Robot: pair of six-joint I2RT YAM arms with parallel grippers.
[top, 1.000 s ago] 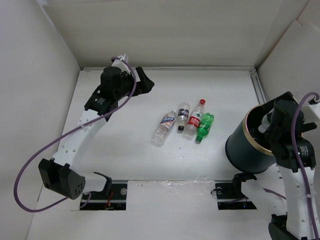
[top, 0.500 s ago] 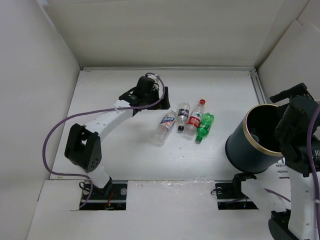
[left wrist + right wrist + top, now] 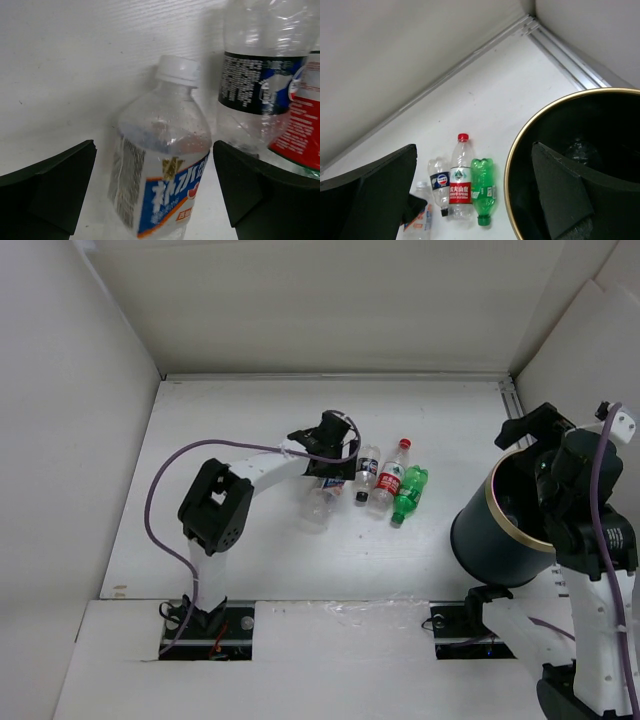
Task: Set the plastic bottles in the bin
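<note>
Left hand [image 3: 328, 445] - fingers spread wide - straddles the clear plastic bottle with the blue-and-white label [image 3: 165, 150], which lies on the white desk [image 3: 230, 420]. Lower until both fingers flank its body, then close squarely; keep off the clear dark-labelled bottle [image 3: 260, 85] just beside it. The round dark tan-rimmed bin [image 3: 490, 510] stands well right. The right hand [image 3: 528, 428] above it is spread and empty.

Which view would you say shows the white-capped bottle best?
The left wrist view: the white-capped bottle is close up, cap and label sharp, between the fingers of the open left gripper. In the top view that gripper hides its upper part; the right wrist view shows it small, cut by the bottom edge.
</note>
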